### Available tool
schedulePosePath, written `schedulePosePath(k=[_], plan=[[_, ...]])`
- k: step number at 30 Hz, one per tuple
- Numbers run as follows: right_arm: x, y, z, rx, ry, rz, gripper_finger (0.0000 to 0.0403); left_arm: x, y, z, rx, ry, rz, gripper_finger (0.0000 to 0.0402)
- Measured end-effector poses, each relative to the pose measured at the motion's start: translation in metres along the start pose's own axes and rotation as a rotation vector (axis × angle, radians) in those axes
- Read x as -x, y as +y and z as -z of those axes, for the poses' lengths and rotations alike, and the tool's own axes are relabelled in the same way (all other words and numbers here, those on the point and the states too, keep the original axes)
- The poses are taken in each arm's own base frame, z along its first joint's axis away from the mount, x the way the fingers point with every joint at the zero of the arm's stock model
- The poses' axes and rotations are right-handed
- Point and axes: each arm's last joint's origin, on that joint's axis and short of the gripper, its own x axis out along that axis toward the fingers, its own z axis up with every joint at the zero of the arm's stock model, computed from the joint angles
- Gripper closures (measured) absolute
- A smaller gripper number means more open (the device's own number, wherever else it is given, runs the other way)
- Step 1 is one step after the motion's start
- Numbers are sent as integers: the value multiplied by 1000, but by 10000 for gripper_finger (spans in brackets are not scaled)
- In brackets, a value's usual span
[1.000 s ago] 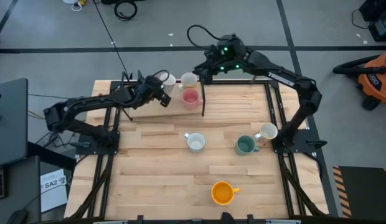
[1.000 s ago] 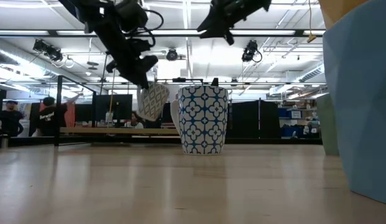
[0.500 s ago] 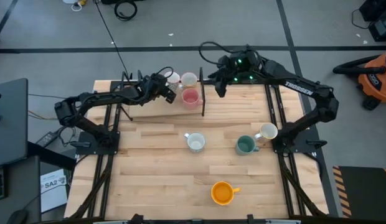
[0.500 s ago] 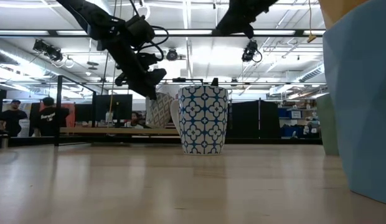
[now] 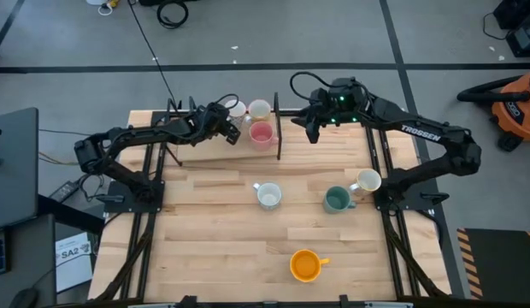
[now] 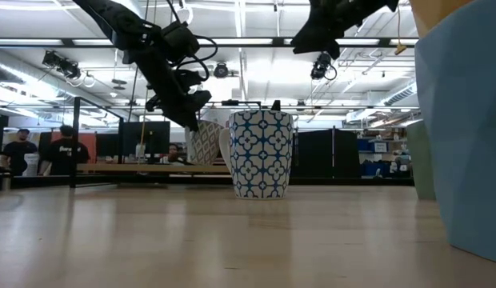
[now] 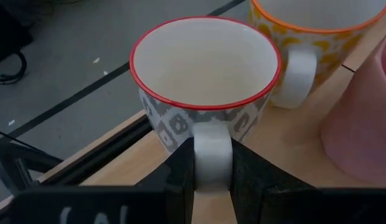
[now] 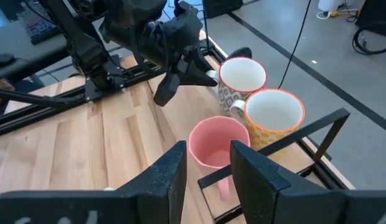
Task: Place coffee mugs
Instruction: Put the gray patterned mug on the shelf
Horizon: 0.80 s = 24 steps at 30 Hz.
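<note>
On wooden table (image 5: 214,239), left pincer (image 7: 211,180) clamping red-rimmed mug (image 7: 202,81) handle, right pincer (image 8: 205,168) parted, empty.

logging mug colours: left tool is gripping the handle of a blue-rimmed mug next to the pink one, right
Not quite: the mug whose handle the left tool grips has a red rim, not blue, as the left wrist view shows. It does stand near the pink mug, at the table's far edge.

The left gripper (image 5: 232,130), clamped on the handle of the red-rimmed mug (image 5: 236,109), carries it from mid-air down and rightward to the table's far edge, just left of the orange-rimmed mug (image 5: 259,109). The right gripper (image 5: 312,133) swings right, away from the pink mug (image 5: 261,133).
</note>
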Motion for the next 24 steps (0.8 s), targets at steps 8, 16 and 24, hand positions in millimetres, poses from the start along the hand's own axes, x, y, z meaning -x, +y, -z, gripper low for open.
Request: schedulePosePath(k=[8, 16, 24], plan=[[-1, 0, -1, 1, -6, -3, 275, 0, 0, 1, -6, 10, -2, 318], [-1, 0, -1, 1, -5, -3, 275, 0, 1, 7, -36, 65, -12, 262], [-1, 0, 0, 3, -4, -3, 275, 6, 2, 5, -111, 50, 3, 238]])
